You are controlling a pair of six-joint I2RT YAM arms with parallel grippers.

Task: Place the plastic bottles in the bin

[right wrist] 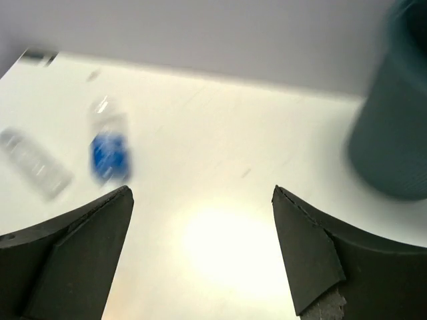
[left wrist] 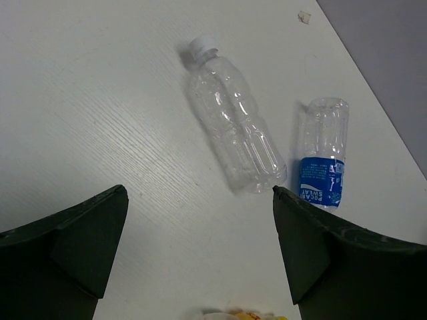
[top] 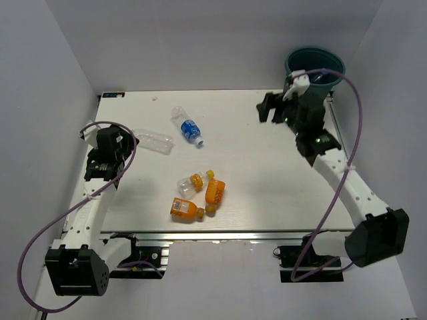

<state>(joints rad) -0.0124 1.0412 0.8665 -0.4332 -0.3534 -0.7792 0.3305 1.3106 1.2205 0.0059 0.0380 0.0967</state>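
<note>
The dark teal bin (top: pixel 313 65) stands at the table's back right corner; its wall shows blurred in the right wrist view (right wrist: pixel 393 127). A plain clear bottle (top: pixel 152 141) (left wrist: pixel 233 127) and a blue-labelled bottle (top: pixel 187 127) (left wrist: pixel 322 163) lie at the back left. Two orange bottles and a clear one with an orange label lie together at the front middle: (top: pixel 194 181), (top: pixel 215 192), (top: pixel 185 209). The second blue-labelled bottle is out of view. My left gripper (top: pixel 107 157) (left wrist: pixel 199 190) is open and empty above the table's left side. My right gripper (top: pixel 269 110) (right wrist: pixel 200 190) is open and empty, left of the bin.
White walls close the table on the left, back and right. A small white scrap (left wrist: pixel 304 17) lies near the back wall. The table's front edge is a metal rail (top: pixel 227 235) with the arm bases below it.
</note>
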